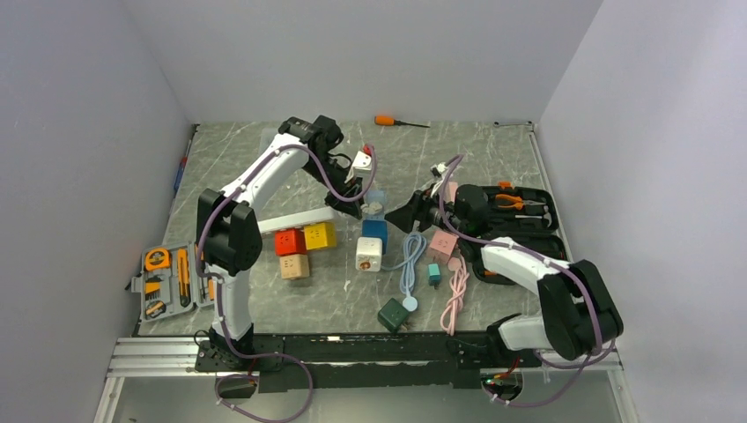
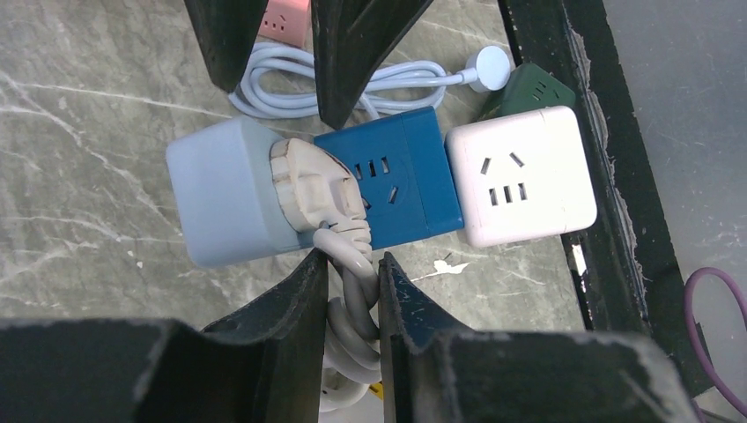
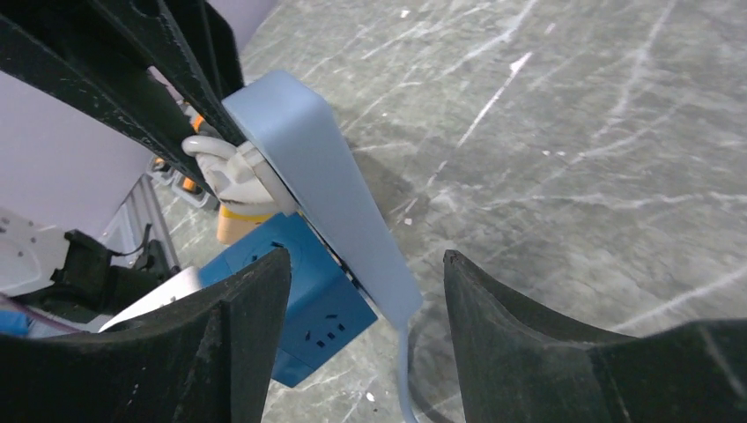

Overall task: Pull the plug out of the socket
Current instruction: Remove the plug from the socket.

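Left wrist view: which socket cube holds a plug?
The light blue cube, with the beige plug; the dark blue cube and white cube show empty holes.

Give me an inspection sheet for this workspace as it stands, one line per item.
Surface: marbled grey table.
Job's things: beige plug seated in light blue socket.
Clutter: dark blue cube and white cube lined up beside the socket; orange screwdriver at far edge; left tool case and right tool case, both open.
Grippers: left gripper jaws shut on grey cable close to the plug; right gripper jaws open, just short of the socket.
Cables: pale blue cable coiled; pink cable beside it.
Surroundings: plain grey walls.
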Robot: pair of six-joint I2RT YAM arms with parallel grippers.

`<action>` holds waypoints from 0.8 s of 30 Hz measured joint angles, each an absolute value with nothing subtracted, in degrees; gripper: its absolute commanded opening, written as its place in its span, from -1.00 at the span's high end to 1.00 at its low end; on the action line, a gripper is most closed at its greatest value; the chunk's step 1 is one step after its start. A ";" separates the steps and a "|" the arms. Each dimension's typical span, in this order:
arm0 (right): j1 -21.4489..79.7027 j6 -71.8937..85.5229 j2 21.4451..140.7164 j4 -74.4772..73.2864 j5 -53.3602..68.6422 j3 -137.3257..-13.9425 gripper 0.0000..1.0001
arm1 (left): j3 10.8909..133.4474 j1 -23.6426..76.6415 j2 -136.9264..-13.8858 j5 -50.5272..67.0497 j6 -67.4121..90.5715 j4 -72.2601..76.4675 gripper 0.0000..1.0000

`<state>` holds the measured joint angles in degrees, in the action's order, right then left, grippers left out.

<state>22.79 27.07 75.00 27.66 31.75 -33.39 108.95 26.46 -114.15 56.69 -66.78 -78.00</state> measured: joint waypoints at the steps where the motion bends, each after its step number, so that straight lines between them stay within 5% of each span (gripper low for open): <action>1: 22.79 27.27 75.79 29.39 32.45 -33.04 -0.31 | 108.73 26.46 -114.15 56.90 -66.89 -78.00 1.00; 24: 22.59 37.71 95.02 69.84 50.48 -31.77 -0.31 | 112.84 25.39 -114.15 58.70 -70.89 -85.32 1.00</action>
<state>22.59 37.71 95.02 69.84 50.48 -31.77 112.84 25.39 -114.15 58.70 -70.89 -85.32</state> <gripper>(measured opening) 0.671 0.272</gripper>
